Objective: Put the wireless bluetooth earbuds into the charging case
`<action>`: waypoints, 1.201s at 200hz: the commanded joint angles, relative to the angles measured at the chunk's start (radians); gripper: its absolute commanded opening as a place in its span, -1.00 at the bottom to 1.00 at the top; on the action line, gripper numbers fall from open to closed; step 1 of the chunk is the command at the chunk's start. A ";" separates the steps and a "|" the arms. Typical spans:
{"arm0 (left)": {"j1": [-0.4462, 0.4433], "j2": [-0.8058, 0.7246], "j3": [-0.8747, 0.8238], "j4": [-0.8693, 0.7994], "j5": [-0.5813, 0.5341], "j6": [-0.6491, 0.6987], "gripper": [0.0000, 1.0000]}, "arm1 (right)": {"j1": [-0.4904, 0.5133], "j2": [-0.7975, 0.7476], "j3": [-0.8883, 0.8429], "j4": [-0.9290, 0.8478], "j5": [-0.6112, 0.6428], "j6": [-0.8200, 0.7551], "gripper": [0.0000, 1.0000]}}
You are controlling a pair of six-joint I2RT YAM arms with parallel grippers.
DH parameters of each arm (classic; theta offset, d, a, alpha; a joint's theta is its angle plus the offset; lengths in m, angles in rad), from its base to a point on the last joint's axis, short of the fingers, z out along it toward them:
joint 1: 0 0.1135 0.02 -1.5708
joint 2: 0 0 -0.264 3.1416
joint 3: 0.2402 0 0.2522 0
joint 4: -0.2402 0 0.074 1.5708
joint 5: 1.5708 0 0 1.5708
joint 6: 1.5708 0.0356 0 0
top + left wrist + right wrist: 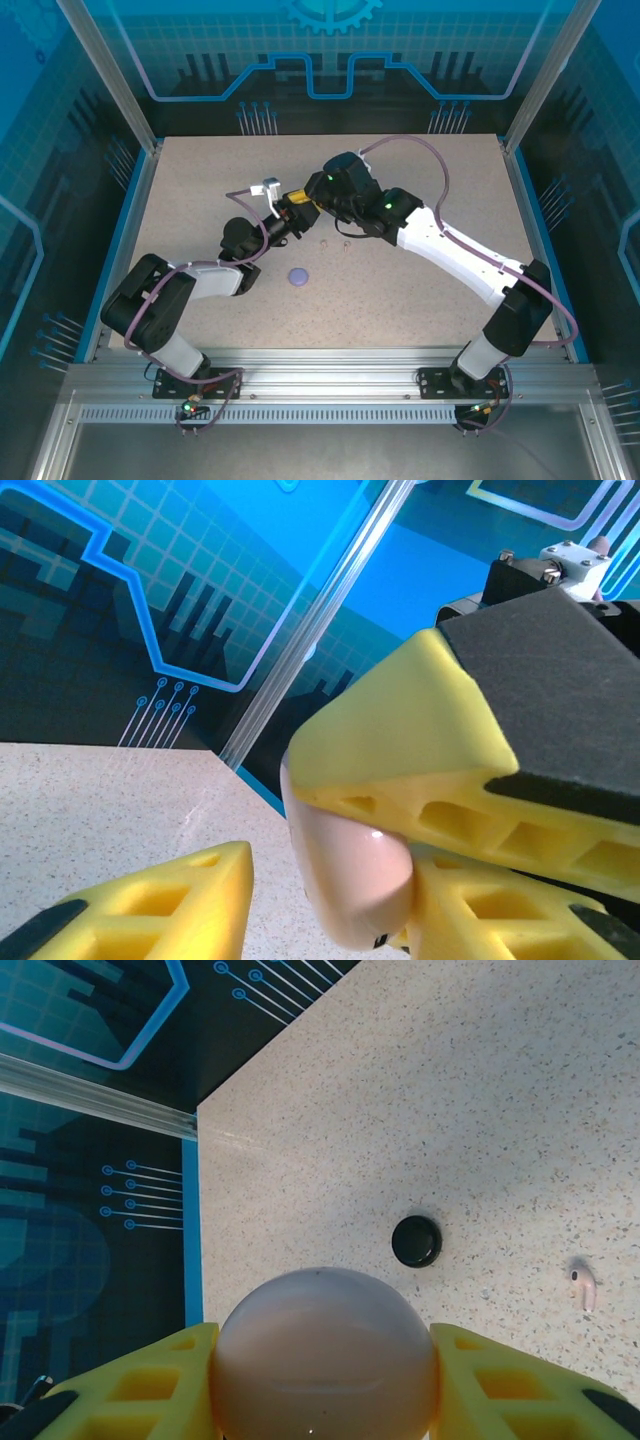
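Observation:
My right gripper [325, 1360] is shut on a round pale pink charging case [325, 1355], one yellow finger [130, 1400] pressed on each side, held above the table. In the left wrist view the same case [350, 880] is seen edge-on. My left gripper [330, 880] stands around it: one finger [150, 905] is apart from the case and the other finger [500, 915] is against it. In the top view both grippers, left [292, 212] and right [312, 200], meet mid-table. Two pale pink earbuds lie on the table. The two small earbuds [323, 243] [345, 243] lie below the grippers.
A black round case [416, 1240] lies shut on the speckled table [420, 300]. A lilac round case [298, 276] lies nearer the arm bases. Blue frame walls and metal posts [130, 100] ring the table.

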 commanded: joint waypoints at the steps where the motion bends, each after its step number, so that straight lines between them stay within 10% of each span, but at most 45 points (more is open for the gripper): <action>1: -0.001 0.003 0.033 0.031 -0.016 0.008 -0.20 | 0.015 -0.036 -0.011 0.025 0.007 0.019 -0.37; 67: -0.007 -0.015 0.041 0.031 -0.002 0.004 -0.64 | 0.017 -0.044 -0.024 0.056 -0.001 0.031 -0.32; 108: -0.008 -0.025 0.036 0.031 0.005 -0.013 -1.00 | -0.006 -0.074 -0.009 0.074 0.021 0.015 0.41; 137: -0.006 -0.034 0.033 0.030 0.022 -0.029 -1.00 | -0.036 -0.140 -0.027 0.058 0.041 -0.037 0.55; 240: 0.124 -0.118 0.084 -0.147 0.365 -0.137 -1.00 | -0.229 -0.352 -0.330 0.231 -0.316 -0.710 0.60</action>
